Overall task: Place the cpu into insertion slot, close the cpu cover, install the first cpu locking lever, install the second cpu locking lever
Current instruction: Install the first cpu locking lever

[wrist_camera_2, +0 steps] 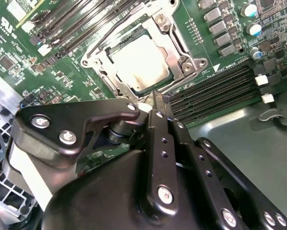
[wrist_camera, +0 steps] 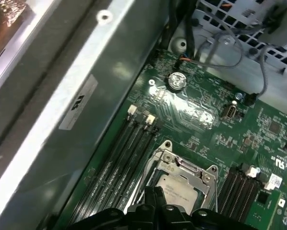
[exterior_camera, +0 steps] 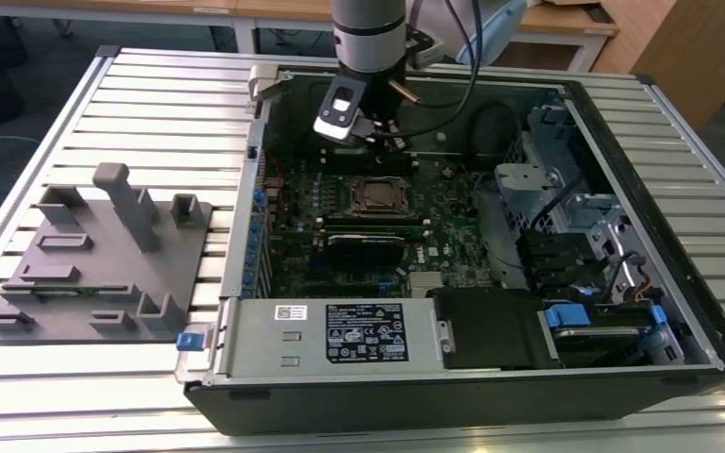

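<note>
The cpu (wrist_camera_2: 141, 62) lies flat in the insertion slot (exterior_camera: 379, 195) on the green motherboard, its pale metal top showing through the window of the cpu cover (wrist_camera_2: 181, 52). The cover's silvery frame lies down over the chip in both wrist views, cpu (wrist_camera: 177, 188), cover (wrist_camera: 181, 168). My gripper (exterior_camera: 373, 140) hangs above the board just beyond the socket's far edge in the exterior view. Its black fingers stand pressed together, tips (wrist_camera_2: 156, 98) at the socket's rim, gripper (wrist_camera: 153, 191). Nothing shows between them. I cannot make out how the locking levers stand.
The open computer case (exterior_camera: 665, 311) lies on a slatted table. A grey power supply box (exterior_camera: 331, 335) fills its near edge. Long black memory slots (wrist_camera_2: 215, 91) flank the socket. A drive cage with cables (exterior_camera: 564, 189) stands on the exterior view's right, a grey fixture (exterior_camera: 98, 264) on its left.
</note>
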Robot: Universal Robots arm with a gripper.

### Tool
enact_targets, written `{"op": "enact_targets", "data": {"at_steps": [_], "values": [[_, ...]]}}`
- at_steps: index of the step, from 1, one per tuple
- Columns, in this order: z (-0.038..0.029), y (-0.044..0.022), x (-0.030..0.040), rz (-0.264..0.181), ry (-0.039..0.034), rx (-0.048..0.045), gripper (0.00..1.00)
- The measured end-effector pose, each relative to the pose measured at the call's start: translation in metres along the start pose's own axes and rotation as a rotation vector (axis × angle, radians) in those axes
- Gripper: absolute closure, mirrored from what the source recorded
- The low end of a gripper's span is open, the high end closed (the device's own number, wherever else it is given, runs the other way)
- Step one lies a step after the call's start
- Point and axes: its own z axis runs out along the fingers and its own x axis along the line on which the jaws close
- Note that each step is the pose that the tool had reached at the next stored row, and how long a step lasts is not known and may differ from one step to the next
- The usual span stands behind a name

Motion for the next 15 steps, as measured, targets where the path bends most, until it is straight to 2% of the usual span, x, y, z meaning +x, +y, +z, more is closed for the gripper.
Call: {"op": "enact_targets", "data": {"at_steps": [3, 7, 13, 15], "values": [[0.0003, 0.0016, -0.0007, 0.001, -0.0003, 0.0001, 0.9], [0.0014, 0.0073, -0.0036, 0.001, -0.0002, 0.0001, 0.9], [0.0015, 0.0078, -0.0039, 0.0, -0.0001, 0.0, 0.9], [0.0016, 0.0082, -0.0041, -0.014, 0.002, -0.0008, 0.9]]}}
